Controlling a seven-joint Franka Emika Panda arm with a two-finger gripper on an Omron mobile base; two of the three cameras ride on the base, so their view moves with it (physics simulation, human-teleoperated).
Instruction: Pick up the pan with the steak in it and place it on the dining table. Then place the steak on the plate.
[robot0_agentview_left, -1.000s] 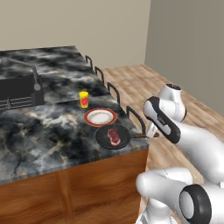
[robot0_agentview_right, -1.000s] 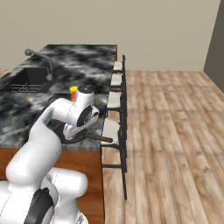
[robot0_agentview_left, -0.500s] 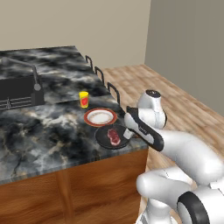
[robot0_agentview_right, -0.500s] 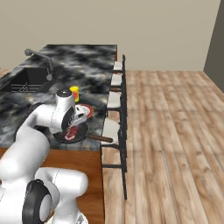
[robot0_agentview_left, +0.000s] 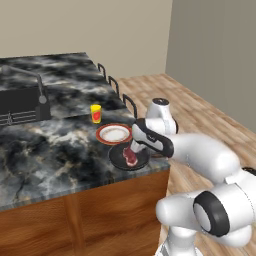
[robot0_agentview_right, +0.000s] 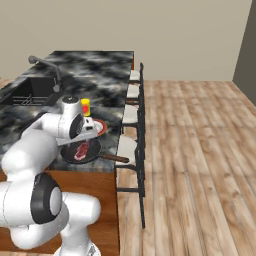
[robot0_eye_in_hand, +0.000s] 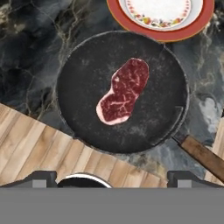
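You have the pan (robot0_eye_in_hand: 122, 92) already set down on the dining table (robot0_agentview_left: 45, 150), near its front edge, so the first half of the task looks done and the step in hand is the steak. The steak (robot0_eye_in_hand: 123, 90) lies flat near the middle of the pan. The plate (robot0_agentview_left: 114, 134) sits just beyond the pan on its far side, rim almost touching rim as the hand view shows it, with a yellow cup (robot0_agentview_left: 95, 113) a little further back.

Your gripper (robot0_agentview_left: 135, 148) hovers above the pan with its jaws spread wide and nothing between them; the two dark fingertips (robot0_eye_in_hand: 43, 177) at the bottom of the hand view stand well apart. The arm reaches in from the right of the left base view, forearm low and roughly level over the table edge, hand pointing down onto the pan.

My reading of the next move: come straight down over the meat, straddle its narrower width, and close on it. Mind that the slab is thin and lies flush on the pan floor, so the tips will need to reach almost to the metal. The brown handle (robot0_eye_in_hand: 202, 156) points off past the table edge, out of your way.
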